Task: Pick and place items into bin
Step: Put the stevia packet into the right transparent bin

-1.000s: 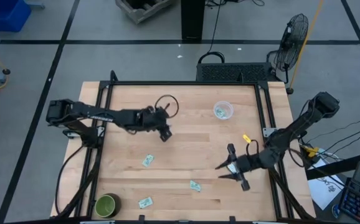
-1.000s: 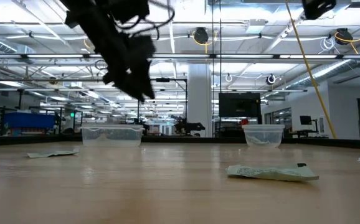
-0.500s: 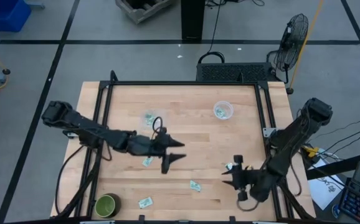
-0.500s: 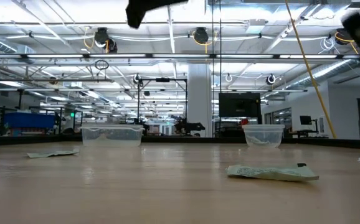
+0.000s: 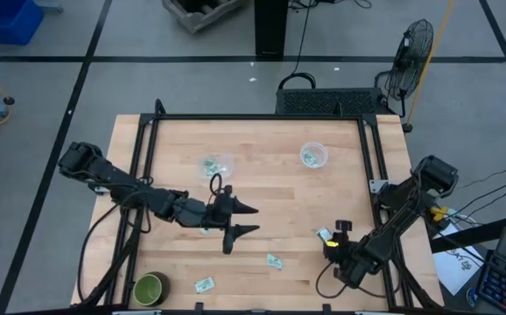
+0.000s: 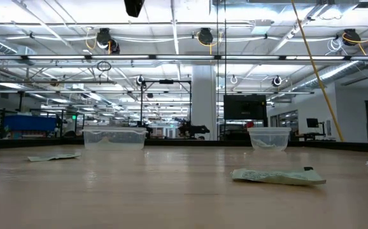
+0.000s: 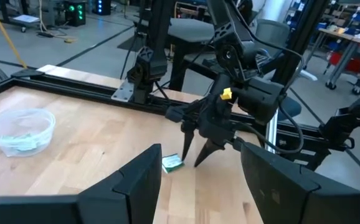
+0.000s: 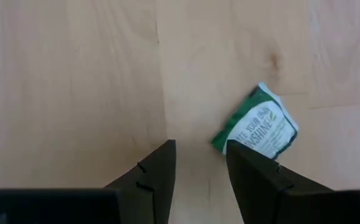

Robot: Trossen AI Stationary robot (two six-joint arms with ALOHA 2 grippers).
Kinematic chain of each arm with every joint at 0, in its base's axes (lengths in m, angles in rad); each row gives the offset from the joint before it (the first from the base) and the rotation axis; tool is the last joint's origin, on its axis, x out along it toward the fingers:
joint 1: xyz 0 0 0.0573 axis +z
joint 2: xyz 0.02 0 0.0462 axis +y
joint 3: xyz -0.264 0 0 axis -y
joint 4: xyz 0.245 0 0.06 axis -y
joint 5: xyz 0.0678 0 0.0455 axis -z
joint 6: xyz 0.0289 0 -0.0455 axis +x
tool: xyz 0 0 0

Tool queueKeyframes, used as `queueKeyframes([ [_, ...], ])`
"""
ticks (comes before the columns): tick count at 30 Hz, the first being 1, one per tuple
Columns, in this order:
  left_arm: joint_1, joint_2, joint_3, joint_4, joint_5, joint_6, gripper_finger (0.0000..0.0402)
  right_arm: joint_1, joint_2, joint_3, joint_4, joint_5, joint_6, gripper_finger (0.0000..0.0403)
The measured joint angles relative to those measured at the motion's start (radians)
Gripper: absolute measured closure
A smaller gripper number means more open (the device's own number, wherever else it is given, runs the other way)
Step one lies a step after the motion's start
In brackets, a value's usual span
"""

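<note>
Small pale green-and-white packets lie flat on the wooden table: one (image 5: 325, 234) by my right gripper, one (image 5: 275, 261) nearer the near edge, one (image 5: 204, 283) near-left. More sit in a clear tub (image 5: 214, 164) and a clear cup (image 5: 312, 156). My right gripper (image 5: 332, 245) points down at the table, open. In its wrist view the gripper (image 8: 198, 163) stands over bare wood, and the packet (image 8: 258, 129) lies just beside one finger. My left gripper (image 5: 248, 219) hovers at table centre, part open, pointing toward the right arm. Its wrist view shows that same packet (image 7: 172, 163).
A dark green bowl (image 5: 151, 289) stands at the near-left corner. A black frame (image 5: 368, 157) rims the table. In the low view a packet (image 6: 276, 176) lies close, another packet (image 6: 53, 156) left, and the tub (image 6: 114, 137) and cup (image 6: 270, 138) stand behind.
My left gripper swung from the far-left tub toward the near edge to table centre, uncovering the tub, and now shows spread fingers. My right gripper came down and tipped from level to pointing down beside the packet. Both mostly left the low view.
</note>
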Motion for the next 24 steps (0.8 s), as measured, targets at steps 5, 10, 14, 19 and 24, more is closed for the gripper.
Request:
queueKeyframes([
  [5,0.000,0.000,0.000,-0.003,0.000,0.000,0.0178,-0.013,0.018,0.001,-0.001,0.041,-0.026,0.0266],
  [10,0.000,0.008,-0.001,-0.005,0.001,-0.005,0.0178,-0.043,0.031,0.002,-0.005,0.055,-0.028,0.0266],
  [14,0.000,0.007,-0.001,-0.003,0.001,-0.005,0.0178,-0.054,0.035,-0.003,-0.010,0.055,-0.022,0.0275],
  [19,-0.002,0.007,-0.001,-0.003,0.002,-0.005,0.0178,-0.071,0.033,-0.055,0.001,0.018,0.055,0.0292],
  [24,-0.002,0.007,-0.001,-0.003,0.002,-0.005,0.0178,-0.074,0.031,-0.124,0.079,-0.015,0.076,0.0313],
])
